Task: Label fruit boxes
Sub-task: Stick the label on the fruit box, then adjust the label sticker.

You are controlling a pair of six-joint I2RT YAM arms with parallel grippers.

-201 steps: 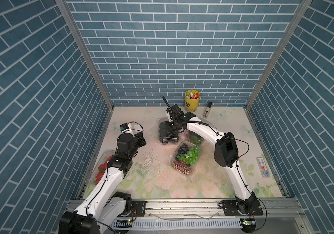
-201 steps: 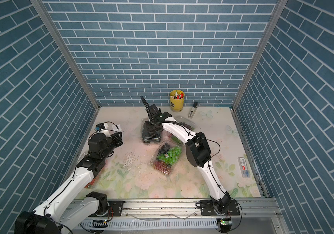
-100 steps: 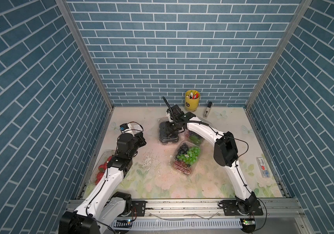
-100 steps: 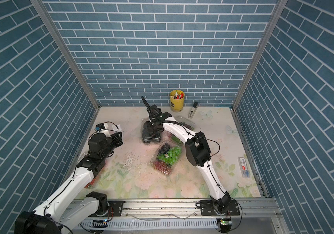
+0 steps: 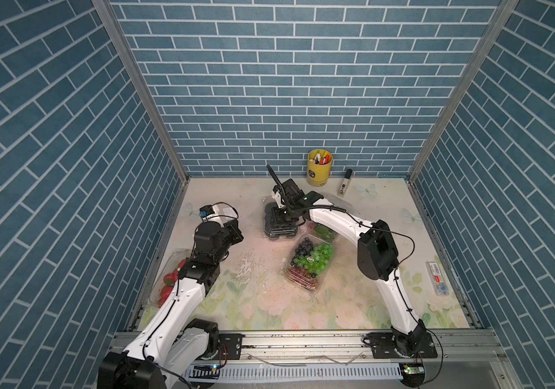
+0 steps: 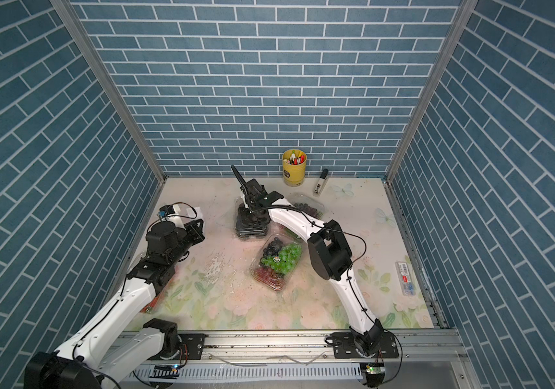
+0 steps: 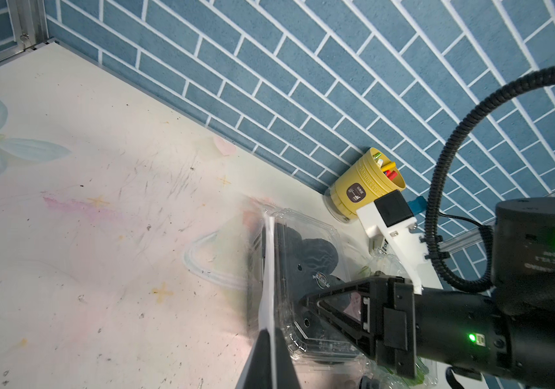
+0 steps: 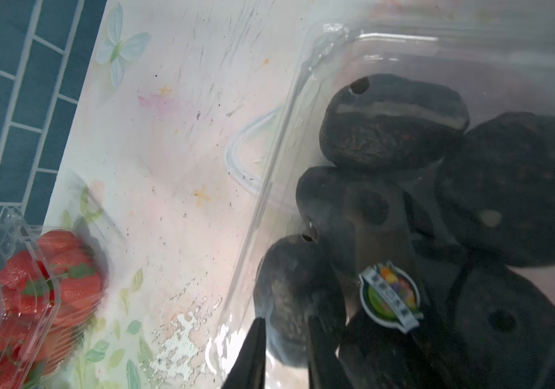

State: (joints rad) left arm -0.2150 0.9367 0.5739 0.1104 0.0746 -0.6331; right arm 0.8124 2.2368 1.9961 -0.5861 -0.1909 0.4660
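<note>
Over the black-berry box (image 5: 279, 224), right tool (image 8: 286, 340) points down.

Both top views are taken from high above the front rail, angled down toward the back wall; the whole table (image 5: 269, 303) and both arms are covered, nearly identically, from far off. The left wrist view is taken low over the table, aimed at the back wall; the yellow pen cup (image 7: 365, 188) and black-berry box (image 7: 303, 256) are caught. The right wrist view is pressed close above that same box (image 8: 437, 168), with the strawberry box (image 8: 33, 286) at its edge. The black-berry box (image 5: 279, 219) is shared by all 4 views.
</note>
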